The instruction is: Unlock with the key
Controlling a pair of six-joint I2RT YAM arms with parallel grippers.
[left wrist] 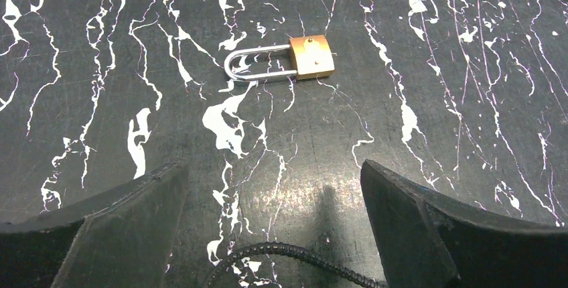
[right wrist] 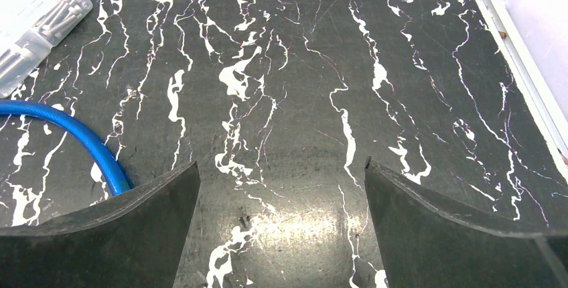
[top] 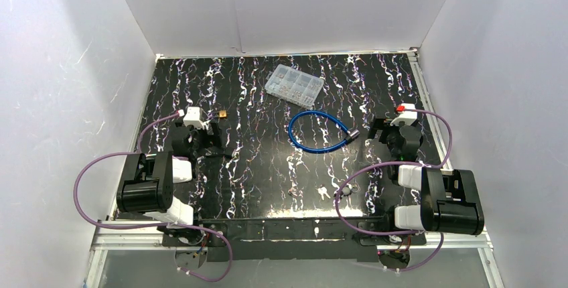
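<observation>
The lock (left wrist: 312, 56) lies flat on the mat (top: 268, 187). In the left wrist view its brass body is to the right and its steel shackle (left wrist: 258, 67) points left, with both legs running into the body as far as can be seen. It lies free, clear of both grippers. The key can be made out well to the lock's right, near the mat's front edge.

The left gripper (left wrist: 273, 167) sits on the near side of the lock, apart from it, with the lock ahead and a little right of the gap. Its jaws are spread wide and empty, and bare mat shows between the two black fingers (left wrist: 127, 221). A ribbed black wire (left wrist: 295, 253) curves over the mat nearer than the lock, low between those fingers.

To the right of the lock and well apart from it, a blue cable (top: 318, 130) lies in a loop. Its ends meet in a dark metal head (top: 353, 136) on the side farthest from the lock. A clear box (top: 295, 84) with small compartments lies at an angle, to the lock's right and farther back, beyond the loop.

The right gripper (right wrist: 282, 164) is far to the right of the lock, past the loop's head. Its jaws are also released and hold nothing. Its wrist view shows a stretch of the cable beside the left finger and a corner of the box.

Purple leads (top: 87, 181) curl from both arms on the near side of the lock. White walls (top: 281, 7) stand around the mat.
</observation>
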